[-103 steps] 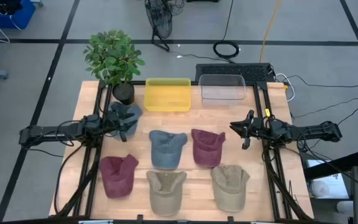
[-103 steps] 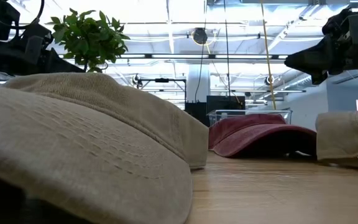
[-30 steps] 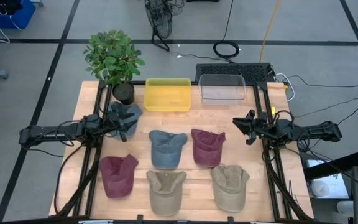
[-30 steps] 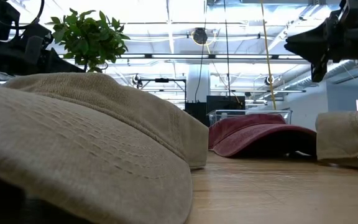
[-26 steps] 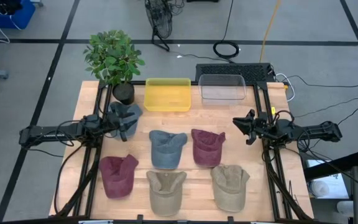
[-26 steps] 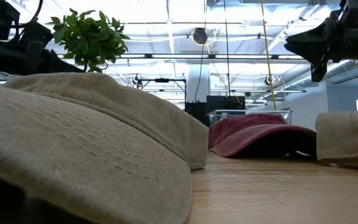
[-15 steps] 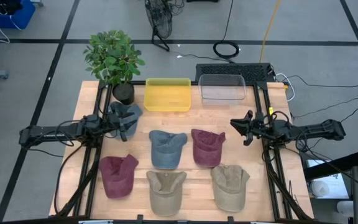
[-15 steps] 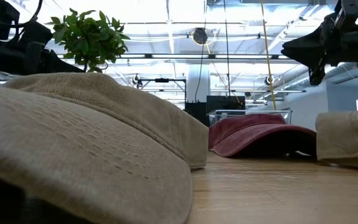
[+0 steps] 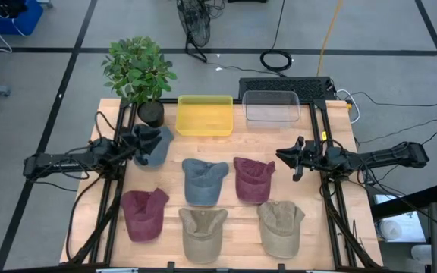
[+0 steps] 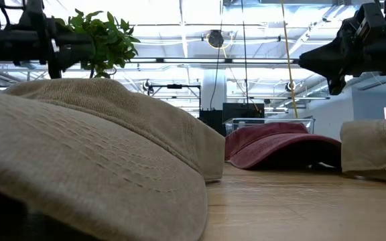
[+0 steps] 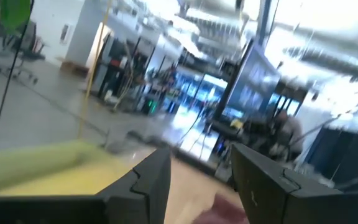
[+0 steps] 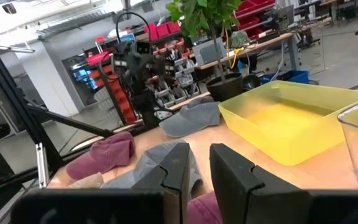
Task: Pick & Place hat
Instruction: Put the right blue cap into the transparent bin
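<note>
- Six caps lie on the wooden table (image 9: pixel 332 227): two blue-grey, two maroon, two khaki
- One blue-grey cap (image 9: pixel 152 144) lies at the left, just in front of the potted plant (image 9: pixel 139 72); the other blue-grey cap (image 9: pixel 203 180) lies mid-table with a maroon cap (image 9: pixel 253 179) just beside it on the right
- The front row holds the second maroon cap (image 9: pixel 144 213) at the left, then a khaki cap (image 9: pixel 204 231) and a second khaki cap (image 9: pixel 281 225)
- The left gripper (image 9: pixel 133 149) hangs at the left edge of the first blue-grey cap; its wrist view shows the jaws spread with nothing between them
- The right gripper (image 9: pixel 288 159) hovers above the table, right of the middle maroon cap and apart from it, its jaws a little way apart and empty
- Two bins stand along the back edge: one yellow bin (image 9: pixel 204 115), one clear bin (image 9: pixel 271 106), side by side
</note>
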Controlling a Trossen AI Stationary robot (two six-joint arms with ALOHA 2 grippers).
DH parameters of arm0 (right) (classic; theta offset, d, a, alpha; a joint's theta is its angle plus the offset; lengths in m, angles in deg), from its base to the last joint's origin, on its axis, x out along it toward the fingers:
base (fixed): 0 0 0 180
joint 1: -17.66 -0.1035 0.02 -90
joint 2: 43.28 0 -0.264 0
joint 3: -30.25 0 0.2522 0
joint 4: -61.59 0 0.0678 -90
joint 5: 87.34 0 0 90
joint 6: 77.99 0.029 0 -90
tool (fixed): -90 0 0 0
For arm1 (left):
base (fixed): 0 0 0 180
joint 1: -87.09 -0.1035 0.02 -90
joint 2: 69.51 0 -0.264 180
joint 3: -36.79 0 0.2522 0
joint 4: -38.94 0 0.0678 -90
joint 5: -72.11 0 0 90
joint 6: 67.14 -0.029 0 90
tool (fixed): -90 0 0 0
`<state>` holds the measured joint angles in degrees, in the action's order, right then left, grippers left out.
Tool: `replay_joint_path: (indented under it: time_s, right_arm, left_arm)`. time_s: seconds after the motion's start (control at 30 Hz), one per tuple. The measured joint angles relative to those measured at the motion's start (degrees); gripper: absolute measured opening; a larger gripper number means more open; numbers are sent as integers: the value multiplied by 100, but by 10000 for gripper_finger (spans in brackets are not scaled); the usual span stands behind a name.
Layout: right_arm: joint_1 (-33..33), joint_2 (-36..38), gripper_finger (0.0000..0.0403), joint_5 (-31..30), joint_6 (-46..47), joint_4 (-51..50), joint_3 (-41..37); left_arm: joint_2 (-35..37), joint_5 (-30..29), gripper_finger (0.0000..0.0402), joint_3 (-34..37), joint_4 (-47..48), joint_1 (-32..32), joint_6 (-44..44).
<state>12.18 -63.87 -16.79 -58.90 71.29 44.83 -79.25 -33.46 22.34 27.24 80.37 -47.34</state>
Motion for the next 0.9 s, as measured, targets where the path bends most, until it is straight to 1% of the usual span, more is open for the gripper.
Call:
replay_joint_path:
  time_s: [0.07,0.2,0.33,0.53,0.63,0.7,0.73,0.8,0.9]
  right_arm:
    - [0,-7,55,0,-180,8,0]
    - [0,-7,55,1,-255,162,0]
    - [0,-7,55,2,-262,337,0]
    - [2,-7,55,-21,-390,335,0]
    - [2,-7,55,-2,-509,334,0]
    - [2,-7,55,0,-507,331,0]
    - [2,-8,55,-1,-525,331,-2]
    - [18,-43,55,-7,-633,331,0]
    - [44,-115,55,-130,-850,330,3]
  left_arm:
    - [6,18,168,-4,-271,0,-84]
    - [0,114,168,-4,-47,0,-109]
    - [-2,707,168,0,301,1,-69]
    - [0,863,168,0,383,0,-164]
    - [-2,1350,168,-9,224,0,-280]
    - [-8,1682,168,-146,208,0,-429]
    - [-29,1759,168,-240,246,0,-521]
    - [-47,1790,168,-519,662,0,-783]
    - [-229,1733,168,-1142,1813,-37,-1274]
